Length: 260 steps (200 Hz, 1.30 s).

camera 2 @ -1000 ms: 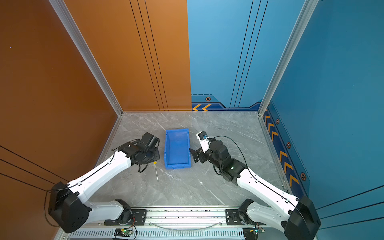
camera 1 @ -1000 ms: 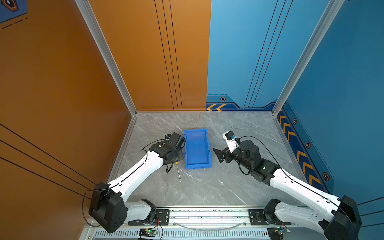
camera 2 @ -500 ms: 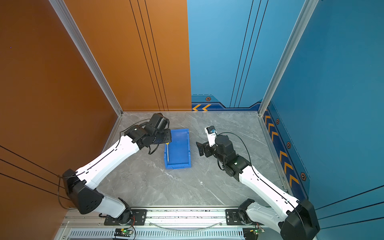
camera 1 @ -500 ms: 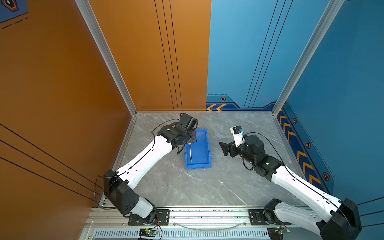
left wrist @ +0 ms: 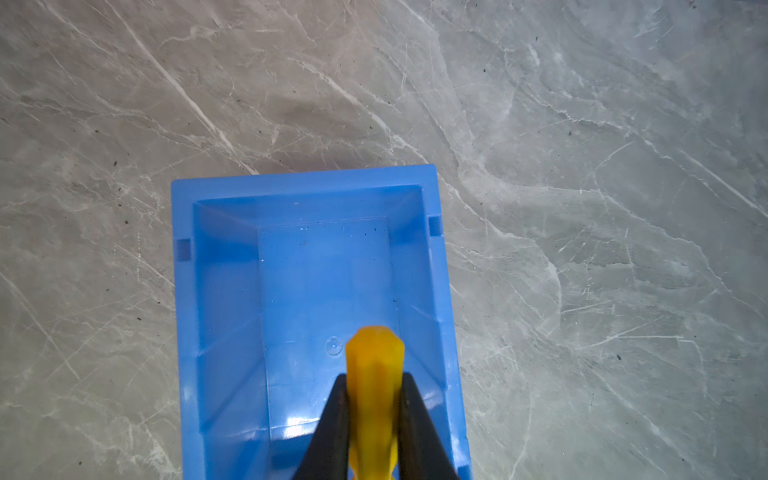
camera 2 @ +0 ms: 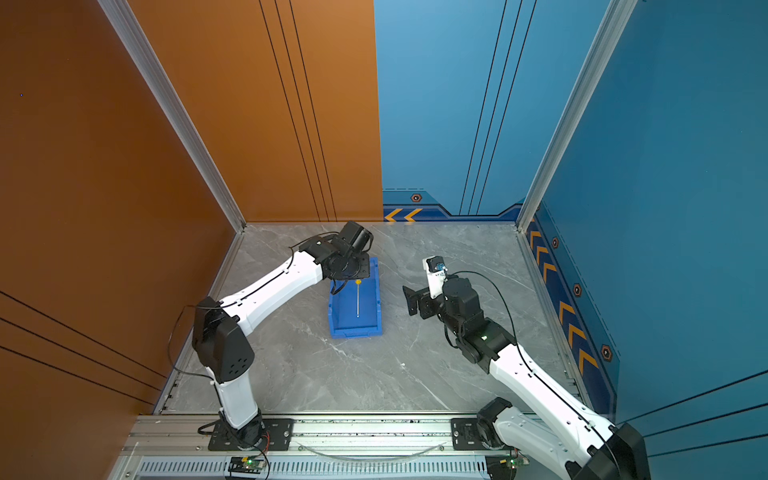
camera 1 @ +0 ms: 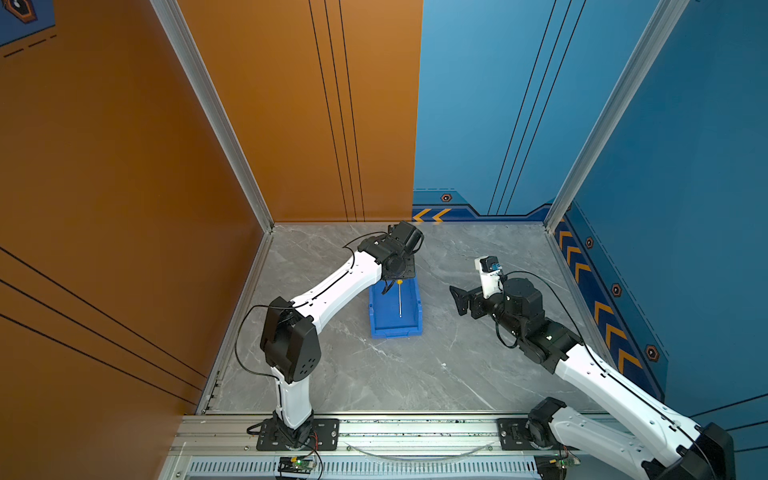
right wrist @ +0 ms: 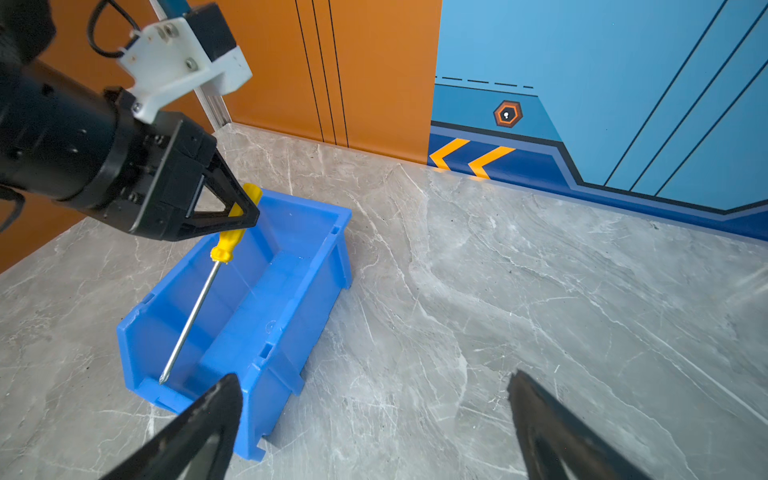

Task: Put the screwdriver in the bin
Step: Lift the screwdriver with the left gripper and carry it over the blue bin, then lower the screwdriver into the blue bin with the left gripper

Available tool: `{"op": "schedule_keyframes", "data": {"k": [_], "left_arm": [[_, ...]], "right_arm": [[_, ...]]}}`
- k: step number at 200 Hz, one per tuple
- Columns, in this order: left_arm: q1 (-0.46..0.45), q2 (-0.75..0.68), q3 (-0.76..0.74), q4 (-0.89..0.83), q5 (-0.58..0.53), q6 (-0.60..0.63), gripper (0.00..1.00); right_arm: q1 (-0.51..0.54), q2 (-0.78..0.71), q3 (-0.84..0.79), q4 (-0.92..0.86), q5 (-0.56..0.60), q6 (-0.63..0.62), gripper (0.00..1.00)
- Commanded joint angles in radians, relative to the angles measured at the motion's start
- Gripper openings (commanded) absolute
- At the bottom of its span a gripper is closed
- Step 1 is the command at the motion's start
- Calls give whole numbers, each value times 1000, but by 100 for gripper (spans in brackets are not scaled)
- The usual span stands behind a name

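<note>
Bare tabletop (camera 1: pixel 415 374) around blue bin (camera 1: pixel 395 330)

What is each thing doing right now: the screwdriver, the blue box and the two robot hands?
screwdriver, held by its yellow handle, tilted, tip pointing down inside the bin, not let go yet.
bin, upright on the table, open on top, nothing else in it.
left gripper, fingers shut on the screwdriver's handle, over the bin.
right gripper, fingers open, holding nothing, off to the side of the bin.

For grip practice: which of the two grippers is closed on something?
The left gripper: its fingers clamp the screwdriver; the right gripper stands open, empty.
</note>
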Motion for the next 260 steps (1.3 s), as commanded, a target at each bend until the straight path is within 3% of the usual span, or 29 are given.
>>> {"op": "schedule_keyframes", "data": {"k": [1, 106, 260], "left_arm": [[-4, 42, 20, -18, -2, -39, 0], [16, 189, 26, 0, -23, -93, 0], [40, 271, -78, 102, -18, -113, 0]], "right_arm": [[-16, -9, -18, -23, 23, 16, 100], [-75, 7, -39, 14, -28, 7, 100], [-89, -52, -95, -9, -25, 23, 100]]}}
